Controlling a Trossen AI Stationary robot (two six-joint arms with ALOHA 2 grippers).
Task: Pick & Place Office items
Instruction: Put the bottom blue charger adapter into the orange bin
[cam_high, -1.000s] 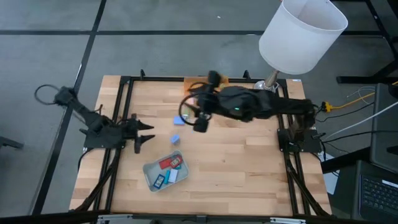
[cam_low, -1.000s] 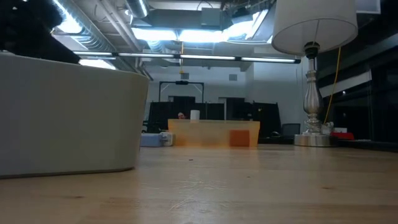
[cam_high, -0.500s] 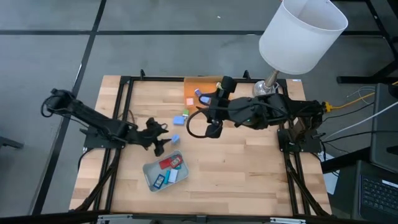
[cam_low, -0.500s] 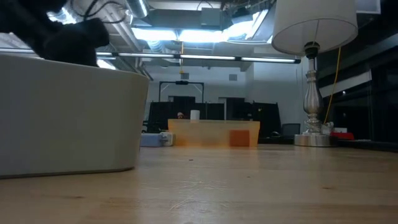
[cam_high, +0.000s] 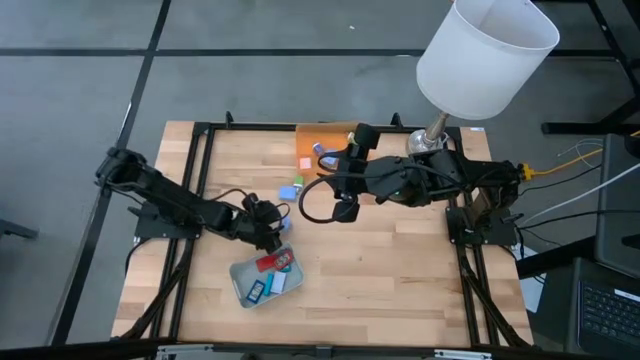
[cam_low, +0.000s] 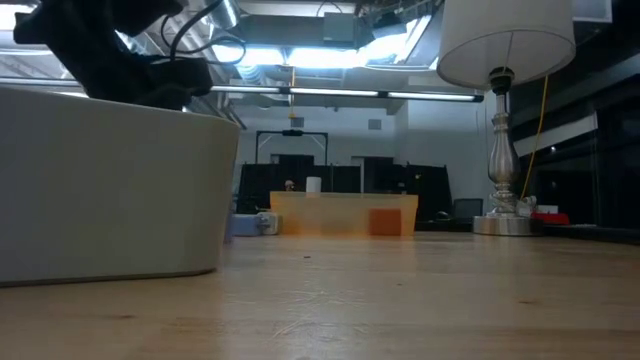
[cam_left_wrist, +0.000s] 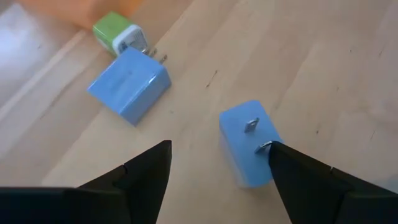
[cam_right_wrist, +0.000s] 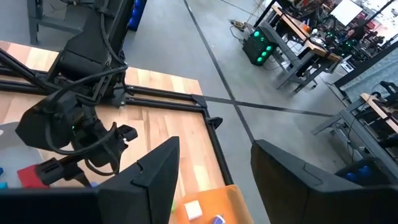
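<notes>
We find no text, label, brand, number or sign that can be read in any of the views, neither on the office items nor on the trays, the lamp or the arms

Wooden table (cam_high: 400, 270) framed by black rails. Lamp with white shade (cam_high: 485, 55) at the far right corner. Orange tray (cam_high: 318, 138) along the far edge. Grey-green tray (cam_high: 240, 275) nearer the front. Laptop (cam_high: 608, 315) off to the right.
</notes>
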